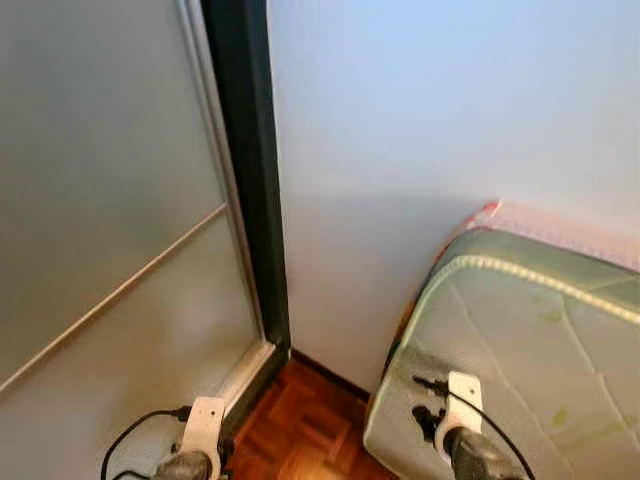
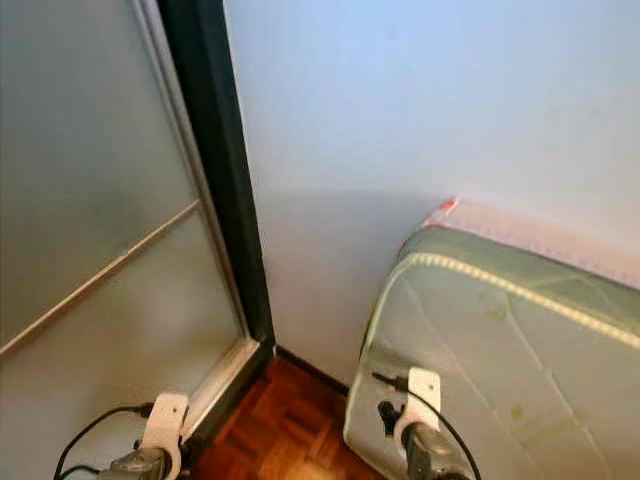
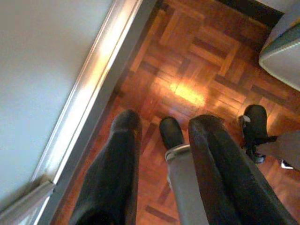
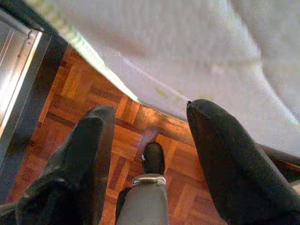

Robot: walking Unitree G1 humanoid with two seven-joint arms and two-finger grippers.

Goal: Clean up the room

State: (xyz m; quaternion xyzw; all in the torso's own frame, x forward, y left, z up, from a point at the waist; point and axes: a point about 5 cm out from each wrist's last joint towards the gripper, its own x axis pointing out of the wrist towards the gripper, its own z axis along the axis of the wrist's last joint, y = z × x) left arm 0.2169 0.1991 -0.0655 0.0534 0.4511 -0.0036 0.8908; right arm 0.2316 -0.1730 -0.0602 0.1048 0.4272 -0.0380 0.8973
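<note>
While both arms hang low, left gripper [image 3: 161, 124] and right gripper [image 4: 150, 117] sit spread, holding nothing. Mattress [image 1: 530, 340] lower right; parquet floor [image 1: 300, 430] bottom centre.

One mattress [image 1: 520, 350] stood at right, near white wall [image 1: 420, 150]. One frosted glass door [image 1: 100, 200] filled left, with one dark frame post [image 1: 255, 180] between door and wall. One parquet floor [image 3: 197, 70] ran below. Two arms showed: left gripper [image 3: 161, 126], right gripper [image 4: 147, 122]. Two robot feet [image 3: 171, 131] were on floor.
</note>
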